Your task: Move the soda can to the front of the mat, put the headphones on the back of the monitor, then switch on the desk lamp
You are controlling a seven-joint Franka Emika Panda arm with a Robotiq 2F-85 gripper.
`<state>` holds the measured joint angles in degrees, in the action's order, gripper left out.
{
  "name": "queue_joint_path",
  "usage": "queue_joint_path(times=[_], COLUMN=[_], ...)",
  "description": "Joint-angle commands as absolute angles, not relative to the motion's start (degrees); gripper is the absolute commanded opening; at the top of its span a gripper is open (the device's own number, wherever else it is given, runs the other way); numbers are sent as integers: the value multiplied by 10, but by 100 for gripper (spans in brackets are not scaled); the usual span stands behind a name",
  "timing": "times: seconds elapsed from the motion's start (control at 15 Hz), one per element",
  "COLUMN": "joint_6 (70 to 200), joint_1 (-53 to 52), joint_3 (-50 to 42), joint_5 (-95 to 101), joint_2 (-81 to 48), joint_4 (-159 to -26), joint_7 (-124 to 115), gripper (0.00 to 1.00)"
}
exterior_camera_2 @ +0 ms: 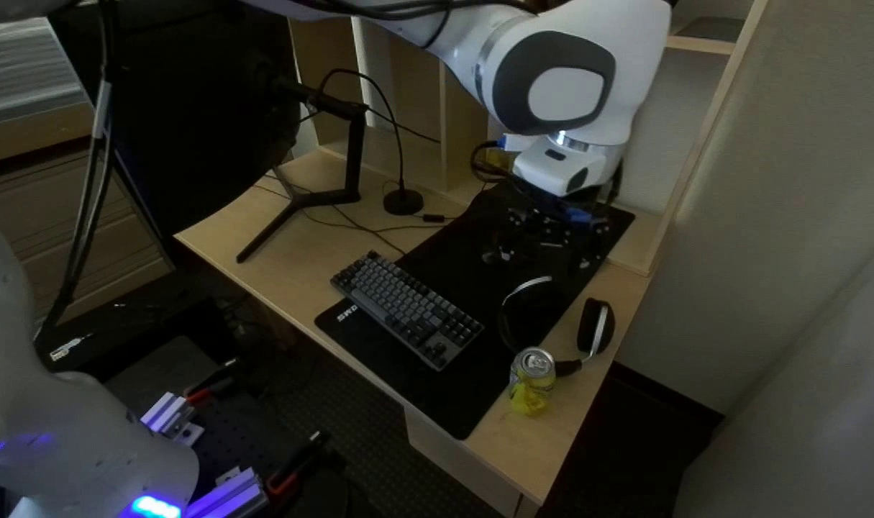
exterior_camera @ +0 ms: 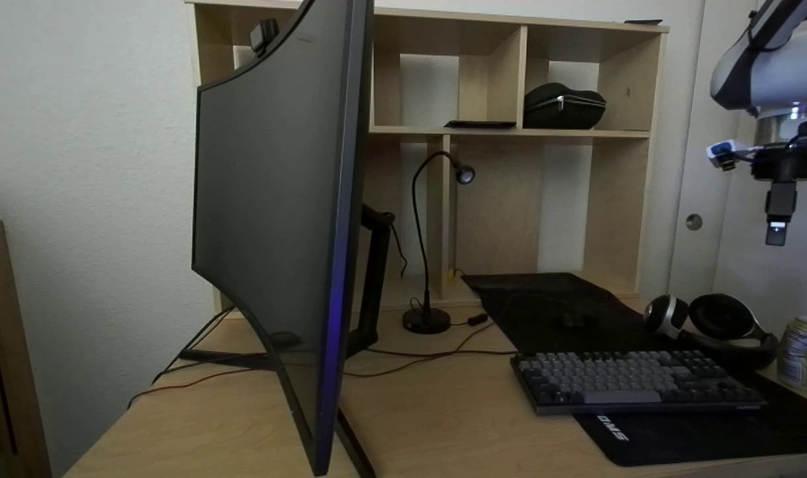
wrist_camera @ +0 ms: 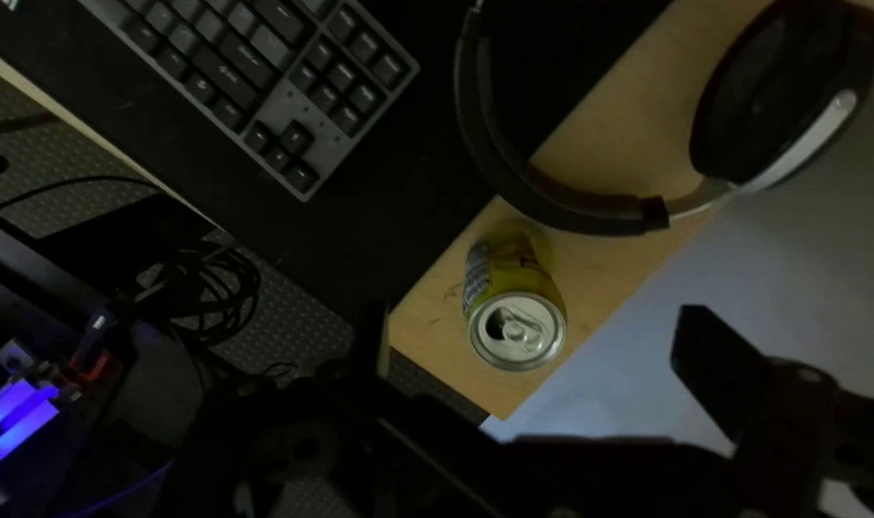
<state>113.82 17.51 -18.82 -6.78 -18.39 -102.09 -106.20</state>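
The yellow-green soda can (exterior_camera: 804, 355) (exterior_camera_2: 531, 381) stands upright on bare wood beside the black mat (exterior_camera: 699, 438) (exterior_camera_2: 437, 392). In the wrist view the can (wrist_camera: 519, 288) appears between my open, empty fingers (wrist_camera: 534, 338), with no contact seen. In an exterior view my gripper (exterior_camera: 777, 229) hangs high above the desk. The headphones (exterior_camera: 722, 322) (exterior_camera_2: 596, 327) lie partly on the mat, partly on the wood, with their headband (wrist_camera: 588, 216) close to the can. The big curved monitor (exterior_camera: 270, 186) (exterior_camera_2: 185, 108) stands at the opposite end. The gooseneck desk lamp (exterior_camera: 426, 321) (exterior_camera_2: 403, 202) stands beside the monitor's stand.
A keyboard (exterior_camera: 619, 378) (exterior_camera_2: 408, 309) (wrist_camera: 278, 86) lies across the mat's front part. A wooden shelf (exterior_camera: 496, 206) rises along the desk's rear and holds a black zipped case (exterior_camera: 564, 109). Cables (exterior_camera: 436, 355) run between the monitor stand, lamp and mat.
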Motion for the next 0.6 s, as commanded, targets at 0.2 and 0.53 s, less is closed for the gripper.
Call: queue_joint_path(times=[0.2, 0.53], joint_6=[1105, 1085], joint_1=[193, 177], joint_3=[-199, -215], joint_5=[-87, -18], joint_2=[-242, -246], joint_4=[-952, -945], joint_7=[-1080, -1151], gripper=[100, 100])
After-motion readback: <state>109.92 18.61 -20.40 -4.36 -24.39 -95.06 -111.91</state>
